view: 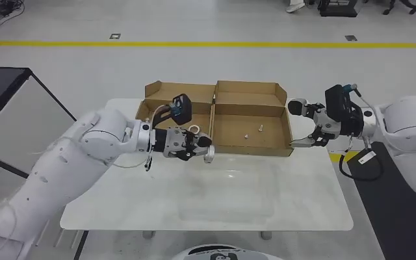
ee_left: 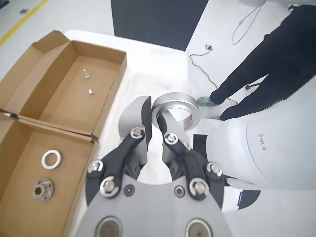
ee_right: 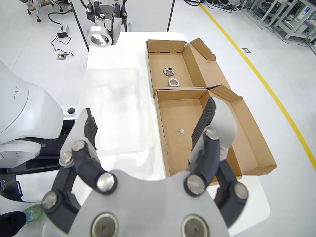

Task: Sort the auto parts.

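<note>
My left gripper is shut on a large metal ring, one finger inside the ring and one outside. It hangs over the table just in front of where the two cardboard boxes meet, and the right wrist view shows the same ring hanging from it. The left box holds a washer and a flange. Two bolts lie in the right box. My right gripper stands open and empty by that box's outer end.
A clear plastic tray lies on the white table in front of the boxes. The boxes' lids fold open toward the far side. Free table surface stretches along the near edge.
</note>
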Controlling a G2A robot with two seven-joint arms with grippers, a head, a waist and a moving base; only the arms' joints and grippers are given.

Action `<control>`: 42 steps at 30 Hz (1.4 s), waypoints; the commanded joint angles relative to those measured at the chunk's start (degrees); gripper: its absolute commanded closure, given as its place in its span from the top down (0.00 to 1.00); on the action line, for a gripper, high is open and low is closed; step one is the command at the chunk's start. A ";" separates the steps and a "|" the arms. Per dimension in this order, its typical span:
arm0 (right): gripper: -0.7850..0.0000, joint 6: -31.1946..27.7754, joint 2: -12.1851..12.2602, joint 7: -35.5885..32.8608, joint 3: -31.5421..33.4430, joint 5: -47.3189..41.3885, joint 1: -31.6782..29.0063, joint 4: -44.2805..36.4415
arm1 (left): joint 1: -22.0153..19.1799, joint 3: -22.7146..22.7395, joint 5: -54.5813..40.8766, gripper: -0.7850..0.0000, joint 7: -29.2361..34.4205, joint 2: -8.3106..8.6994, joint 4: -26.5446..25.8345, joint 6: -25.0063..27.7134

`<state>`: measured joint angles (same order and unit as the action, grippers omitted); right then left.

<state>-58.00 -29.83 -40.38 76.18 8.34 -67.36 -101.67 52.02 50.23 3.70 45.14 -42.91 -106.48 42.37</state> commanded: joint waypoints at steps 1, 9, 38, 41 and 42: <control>1.00 0.00 0.00 0.00 0.00 0.00 0.00 0.00 | 1.14 1.08 -0.69 0.00 -1.29 0.24 0.67 3.13; 1.00 0.00 0.00 0.00 0.00 0.00 0.00 0.00 | 3.74 4.80 -3.94 0.00 -6.27 0.62 1.82 13.93; 1.00 0.00 0.00 0.00 0.00 0.00 0.00 0.00 | 9.94 9.63 -33.93 0.00 -7.26 -0.79 -4.63 15.63; 1.00 0.00 0.00 0.00 0.00 0.00 0.00 0.00 | 10.96 13.22 -41.38 0.00 -2.77 -2.26 -5.75 15.63; 1.00 0.00 0.00 0.00 0.00 0.00 0.00 0.00 | 11.52 14.54 -43.85 0.00 -0.70 -2.85 -5.99 15.63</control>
<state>-58.00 -29.83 -40.38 76.18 8.34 -67.36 -101.67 63.06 63.58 -37.46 42.47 -45.29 -112.29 58.00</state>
